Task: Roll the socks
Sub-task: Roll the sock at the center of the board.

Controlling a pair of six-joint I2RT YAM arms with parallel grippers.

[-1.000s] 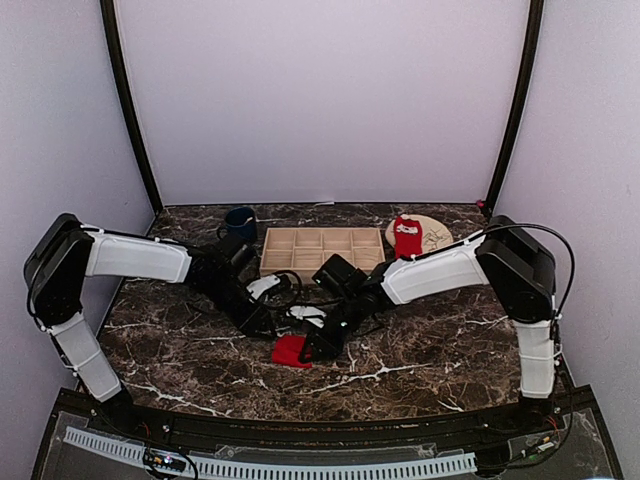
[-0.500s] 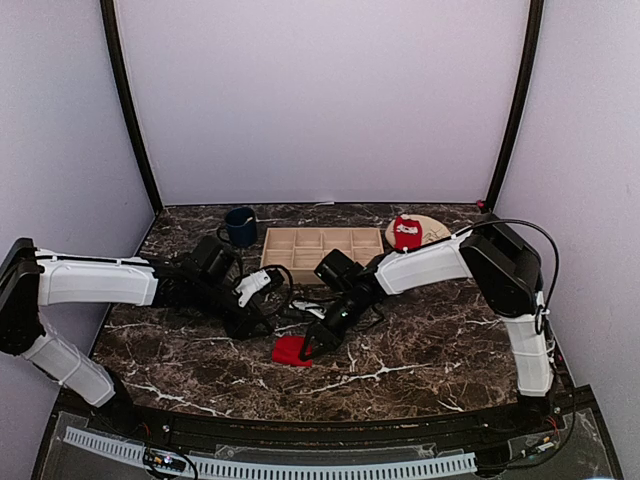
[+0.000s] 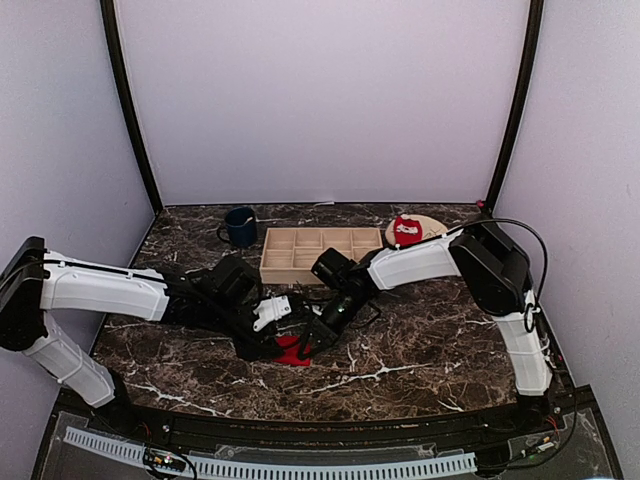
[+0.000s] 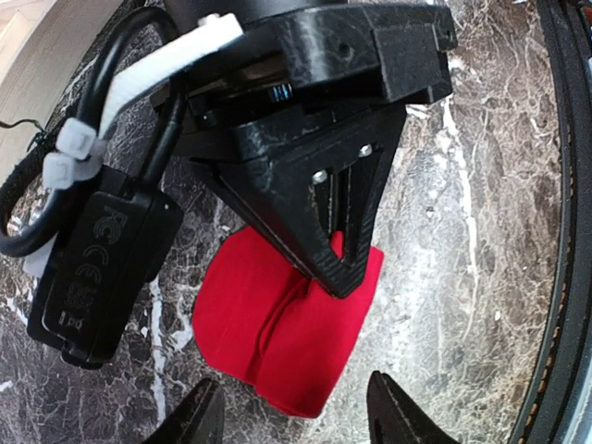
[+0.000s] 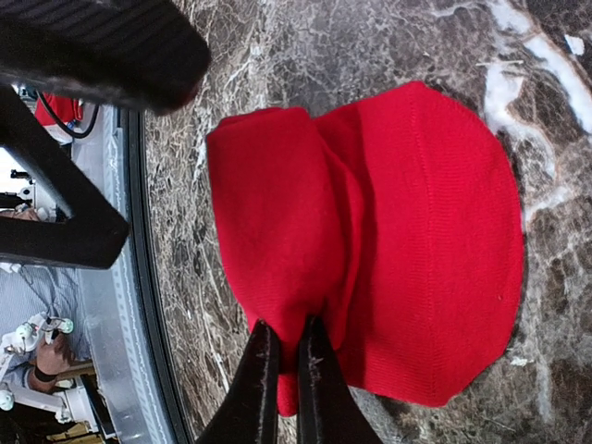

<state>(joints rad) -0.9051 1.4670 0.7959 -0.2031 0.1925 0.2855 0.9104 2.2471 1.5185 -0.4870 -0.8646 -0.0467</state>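
Pinching a fold of the red sock (image 5: 407,231), right hand (image 5: 287,326) is pressing it onto the surface (image 3: 430,340) just in front of the wooden tray (image 3: 320,250); left hand (image 4: 294,381), spread, is hovering close, sock lying just ahead of it.

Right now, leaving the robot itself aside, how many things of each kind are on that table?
Red socks: 2
Blue mug: 1
Round plate: 1
Wooden tray: 1
Total: 5
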